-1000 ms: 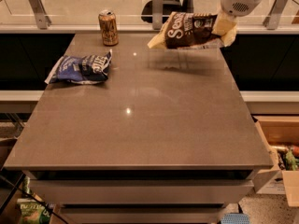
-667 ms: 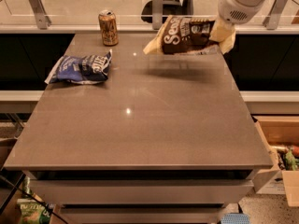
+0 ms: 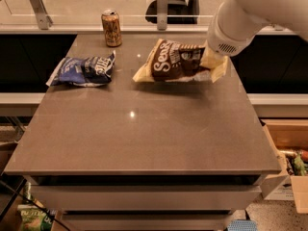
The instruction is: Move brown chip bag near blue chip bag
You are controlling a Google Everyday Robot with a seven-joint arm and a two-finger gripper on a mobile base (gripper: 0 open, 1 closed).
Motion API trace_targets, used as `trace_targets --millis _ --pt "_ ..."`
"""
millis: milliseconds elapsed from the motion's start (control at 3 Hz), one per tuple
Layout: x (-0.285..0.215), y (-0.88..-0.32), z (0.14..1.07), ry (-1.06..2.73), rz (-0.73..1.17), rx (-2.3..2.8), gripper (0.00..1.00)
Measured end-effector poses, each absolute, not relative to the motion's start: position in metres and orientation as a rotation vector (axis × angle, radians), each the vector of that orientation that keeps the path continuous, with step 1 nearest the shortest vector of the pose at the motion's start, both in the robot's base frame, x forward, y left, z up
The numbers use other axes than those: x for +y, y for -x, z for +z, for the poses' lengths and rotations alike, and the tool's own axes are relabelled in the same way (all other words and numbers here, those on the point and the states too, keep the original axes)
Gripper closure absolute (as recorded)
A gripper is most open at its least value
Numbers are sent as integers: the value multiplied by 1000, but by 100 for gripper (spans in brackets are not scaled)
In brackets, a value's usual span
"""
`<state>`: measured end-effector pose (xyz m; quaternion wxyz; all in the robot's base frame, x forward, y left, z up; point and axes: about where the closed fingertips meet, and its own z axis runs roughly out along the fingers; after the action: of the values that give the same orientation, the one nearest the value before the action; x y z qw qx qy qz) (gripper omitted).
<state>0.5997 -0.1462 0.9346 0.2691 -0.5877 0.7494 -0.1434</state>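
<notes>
The brown chip bag [image 3: 175, 61], dark brown with pale yellow edges, hangs a little above the far right part of the grey table [image 3: 144, 134] and casts a shadow under itself. My gripper [image 3: 212, 57] grips the bag's right end, mostly hidden behind my white arm [image 3: 240, 23], which reaches in from the upper right. The blue chip bag [image 3: 84, 70], wrinkled with white patches, lies flat on the table's far left. A gap of bare table separates the two bags.
A tan drink can [image 3: 111, 28] stands upright at the table's far edge, behind the blue bag. A glass rail with metal posts [image 3: 162, 1] runs behind the table. An open cardboard box [image 3: 288, 148] sits on the floor to the right.
My arm has carried the brown bag left and toward the table's middle, closer to the blue bag. The blue bag and the can have not moved.
</notes>
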Motion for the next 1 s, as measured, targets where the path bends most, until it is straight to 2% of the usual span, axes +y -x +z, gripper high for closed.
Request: trace_targets --millis 1000 --pt "-87 -589 909 1705 -329 1879 100"
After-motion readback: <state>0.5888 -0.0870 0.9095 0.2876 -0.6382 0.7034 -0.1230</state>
